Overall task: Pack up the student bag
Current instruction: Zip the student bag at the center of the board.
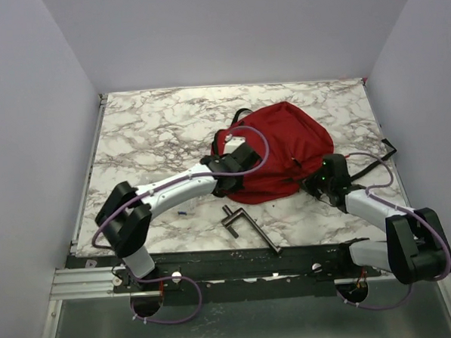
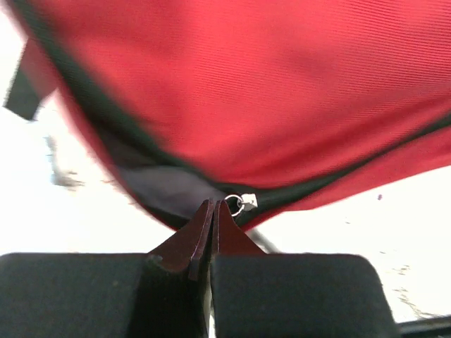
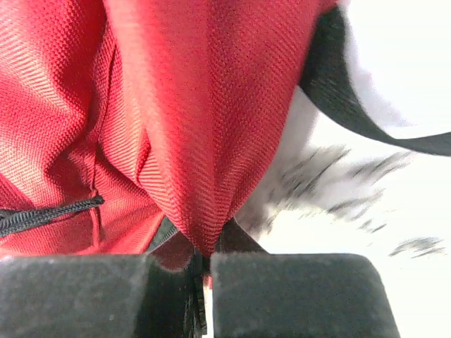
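Red fabric fills most of both wrist cams. The left gripper (image 2: 213,211) has its fingers pressed flat together with no gap, tips right at the bag's black zipper line (image 2: 91,98). A little metal zip ring (image 2: 237,204) sits touching the tips on their right side. I honestly can't tell if a pull tab is pinched in there or not. The zipper looks parted just above the tips, with a dark grey lining showing.

The right gripper (image 3: 208,250) is clamped on a fold of the red cloth, which hangs down in a point into the closed fingers. A black cord (image 3: 42,215) runs along the left edge of that frame, and a black strap (image 3: 352,105) curves across the upper right over the marble.

Zooming out to the top view, the student bag (image 1: 285,147) lies slumped on the marble table (image 1: 148,128), right of centre in the frame. The left arm reaches across to its lower left edge and the right arm comes in at its lower right corner. Black straps trail off toward the right edge of the frame. A dark metal clamp-looking bar (image 1: 247,228) lies on the table below the bag, near the front rail, apart from it.
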`<state>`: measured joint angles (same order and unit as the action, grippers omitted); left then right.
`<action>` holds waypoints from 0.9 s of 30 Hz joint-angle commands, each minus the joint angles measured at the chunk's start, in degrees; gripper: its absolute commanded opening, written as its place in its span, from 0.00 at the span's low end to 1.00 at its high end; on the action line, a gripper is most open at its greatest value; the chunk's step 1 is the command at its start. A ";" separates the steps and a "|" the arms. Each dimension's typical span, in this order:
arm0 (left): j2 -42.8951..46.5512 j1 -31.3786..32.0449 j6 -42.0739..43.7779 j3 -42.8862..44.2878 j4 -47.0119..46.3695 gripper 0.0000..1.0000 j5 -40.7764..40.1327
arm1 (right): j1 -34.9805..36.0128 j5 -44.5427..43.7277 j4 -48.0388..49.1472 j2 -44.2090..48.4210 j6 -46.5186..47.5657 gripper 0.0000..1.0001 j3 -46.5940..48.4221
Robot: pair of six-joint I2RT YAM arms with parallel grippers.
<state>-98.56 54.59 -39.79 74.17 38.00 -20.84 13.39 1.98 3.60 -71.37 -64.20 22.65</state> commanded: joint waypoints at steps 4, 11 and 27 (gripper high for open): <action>10.03 -6.49 10.93 -6.00 -7.63 0.00 5.91 | -10.07 -9.11 -13.70 -4.89 27.94 0.01 15.36; 4.93 -4.36 6.93 3.81 -13.67 0.00 29.91 | -9.46 -3.74 -31.38 -3.82 34.26 0.56 27.43; 5.97 -7.80 20.40 1.91 -8.43 0.45 30.49 | -14.62 15.92 -13.63 5.44 28.16 0.83 14.01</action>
<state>-94.24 48.86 -29.45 77.93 25.34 12.29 -1.19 13.93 -15.57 -65.95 -37.10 36.10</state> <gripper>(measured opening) 0.330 0.823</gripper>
